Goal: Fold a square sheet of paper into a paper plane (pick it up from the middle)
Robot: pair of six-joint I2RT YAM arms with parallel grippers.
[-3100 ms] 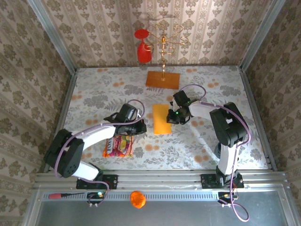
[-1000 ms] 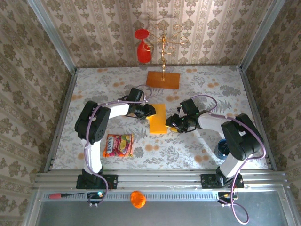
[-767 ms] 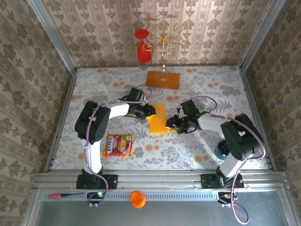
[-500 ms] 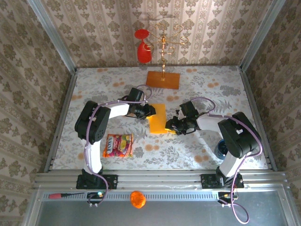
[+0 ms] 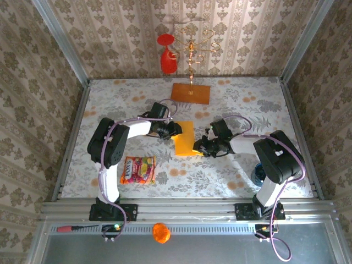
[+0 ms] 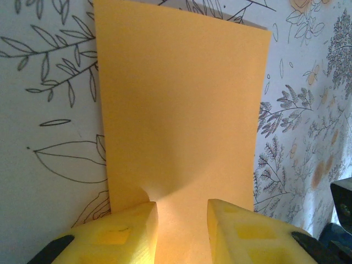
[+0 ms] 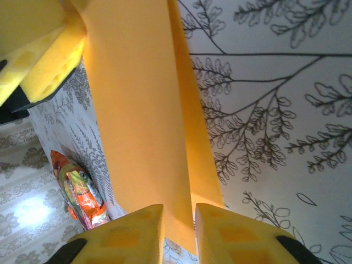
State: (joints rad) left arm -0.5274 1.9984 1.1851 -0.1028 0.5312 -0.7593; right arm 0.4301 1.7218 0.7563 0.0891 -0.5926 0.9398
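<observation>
From above, the paper (image 5: 185, 138) lay near the middle of the desk (image 5: 231, 176), a narrow yellow-orange strip running from 12 to 6 o'clock. The left pincer (image 5: 177, 130) met it at its 10 o'clock edge. The right pincer (image 5: 199, 147) met it at its 4 o'clock corner. A packet (image 5: 138, 169) lay flat at 8 o'clock from the paper, well apart from it. A brown-orange board (image 5: 190, 93) sat at 12 o'clock, with a gold stand (image 5: 191, 52) rising from it and a red glass (image 5: 166, 55) hanging at the stand's 9 o'clock side. An orange ball (image 5: 160, 232) rested on the rail at 6 o'clock, in front of the arm bases.

In the left wrist view, the paper (image 6: 181, 104) stretched away toward 12 o'clock over the leaf-printed cloth. Its near end ran up between the two yellow fingers (image 6: 124, 234) of the left pincer (image 6: 181, 212), which stood part open there. The sheet puckered just beside the finger at 7 o'clock.

In the right wrist view, the paper (image 7: 137, 110) slanted from 11 o'clock down to 6 o'clock, raised off the desk, with a second layer showing along its 3 o'clock side. The right pincer (image 7: 179, 212) was closing on the paper's near end, and the sheet filled the narrow gap between its yellow fingers (image 7: 124, 234). The far end sat by the left pincer (image 7: 41, 55) at 10 o'clock. The packet (image 7: 82, 192) lay at 8 o'clock on the desk.
</observation>
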